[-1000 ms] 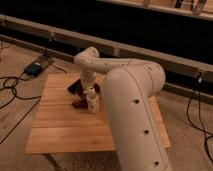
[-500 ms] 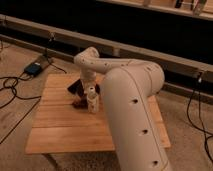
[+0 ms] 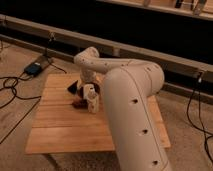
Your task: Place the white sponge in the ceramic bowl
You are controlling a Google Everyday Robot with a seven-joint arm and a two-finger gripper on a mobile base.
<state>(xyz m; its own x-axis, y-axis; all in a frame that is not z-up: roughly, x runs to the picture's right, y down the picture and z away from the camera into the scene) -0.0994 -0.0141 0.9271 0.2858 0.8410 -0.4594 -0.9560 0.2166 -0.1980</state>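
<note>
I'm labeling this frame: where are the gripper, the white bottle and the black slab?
Gripper (image 3: 88,90): camera view, its lower end above the table.
White bottle (image 3: 93,105): camera view, its body.
Black slab (image 3: 73,86): camera view, its exposed left corner.

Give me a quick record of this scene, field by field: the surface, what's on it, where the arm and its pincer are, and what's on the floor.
surface: wooden slatted table
arm: large white arm reaching in from the lower right, bending over the table's far middle
pincer: pincer pointing down over the table's middle, beside the small white bottle
dark items: flat black slab at the far side; small dark red lump by the bottle
sponge and bowl: not clearly visible; likely hidden by the arm
floor: blue box with black cables at left
</note>
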